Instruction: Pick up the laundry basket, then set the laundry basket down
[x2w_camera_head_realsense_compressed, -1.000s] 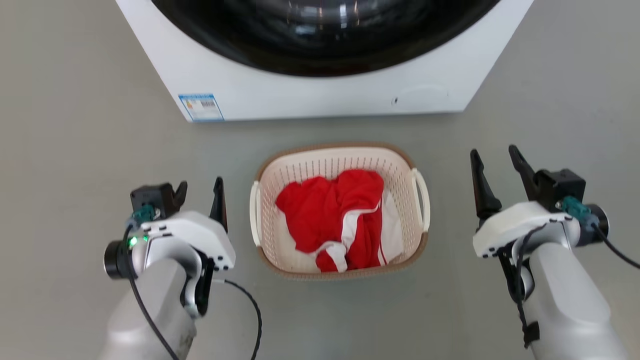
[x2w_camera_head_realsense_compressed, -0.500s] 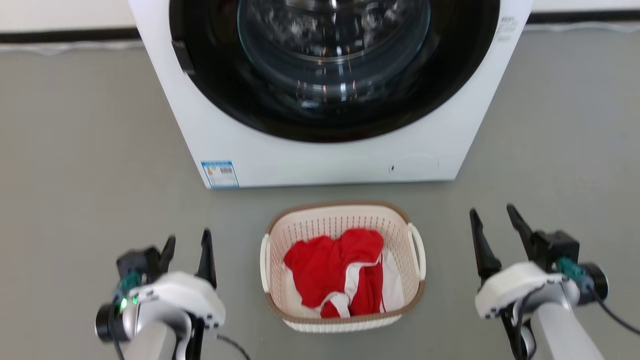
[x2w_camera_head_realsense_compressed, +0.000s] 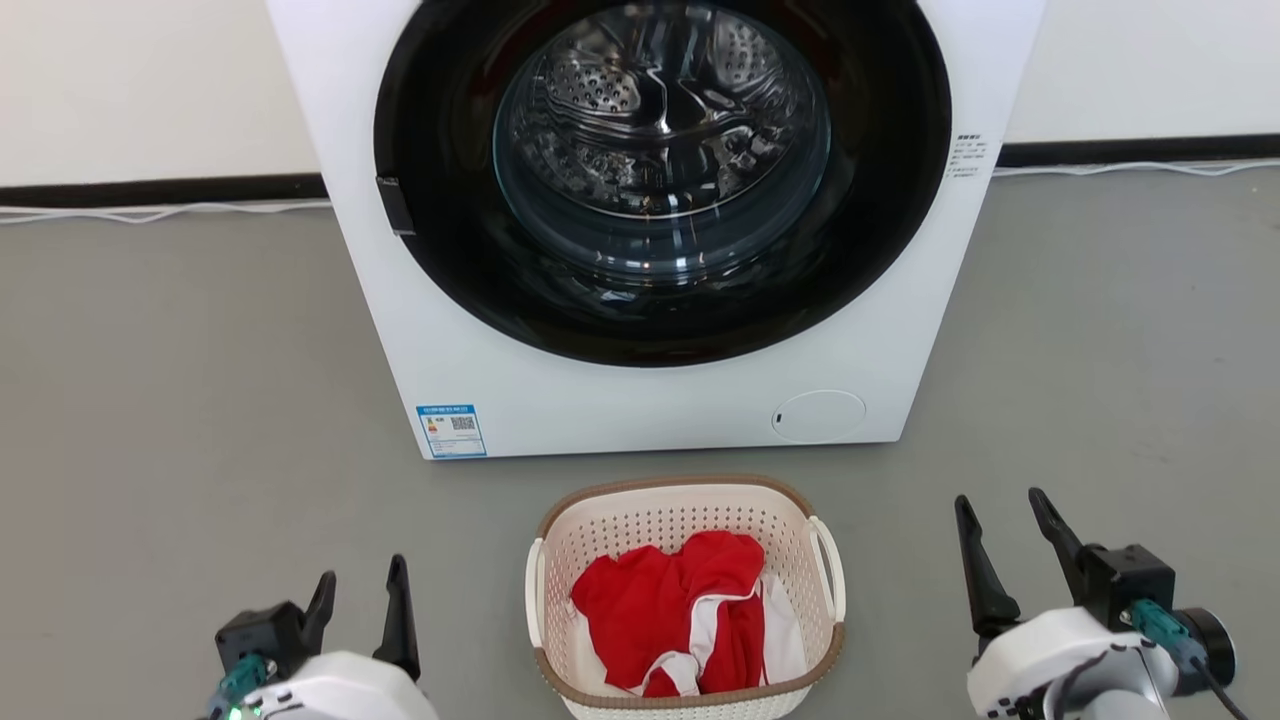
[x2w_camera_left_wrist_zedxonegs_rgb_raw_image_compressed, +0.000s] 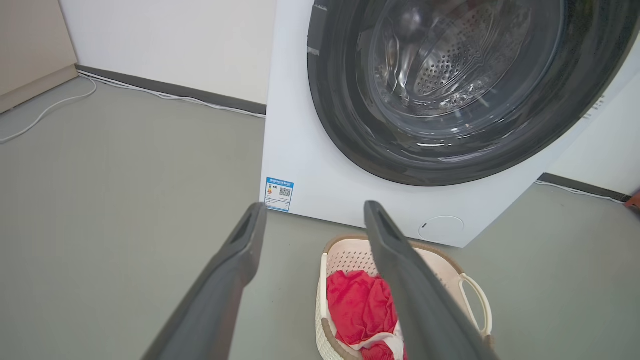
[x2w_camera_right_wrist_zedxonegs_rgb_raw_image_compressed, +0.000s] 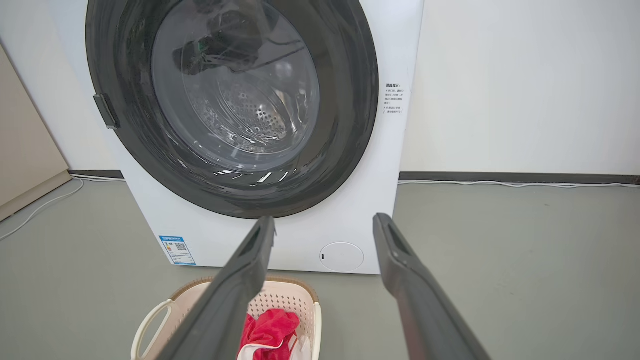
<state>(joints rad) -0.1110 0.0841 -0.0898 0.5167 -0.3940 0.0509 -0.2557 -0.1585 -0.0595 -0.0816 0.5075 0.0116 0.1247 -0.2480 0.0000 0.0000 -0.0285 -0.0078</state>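
Nearest, the left gripper (x2w_camera_head_realsense_compressed: 362, 570) and the right gripper (x2w_camera_head_realsense_compressed: 1000, 497) stand on each side of the basket (x2w_camera_head_realsense_compressed: 680, 520). They are well apart from it, with fingers pointing far, toward the washer (x2w_camera_head_realsense_compressed: 650, 410). Each gripper has its fingers spread apart and holds nothing. I judge that this mirrored pose suits a carry with both arms, one gripper for each side handle.

The basket stands upright on the floor (x2w_camera_head_realsense_compressed: 200, 400), between the grippers and just before the washer. A red cloth (x2w_camera_head_realsense_compressed: 660, 600) with white trim is heaped inside. The place right under the round door (x2w_camera_head_realsense_compressed: 660, 200) probably makes loading easy. The scene fits two stages equally: the basket waits to be lifted, or it is already put down and let go. The pictures do not decide which.

Farther, the washer has its back toward the wall (x2w_camera_head_realsense_compressed: 150, 90). A cable (x2w_camera_head_realsense_compressed: 150, 212) runs along the foot of the wall, so it keeps out of the way.

The count:
- two grippers, with two fingers each
- one basket with two handles (x2w_camera_head_realsense_compressed: 533, 600)
- one red cloth
- one washer with one blue label (x2w_camera_head_realsense_compressed: 450, 430)
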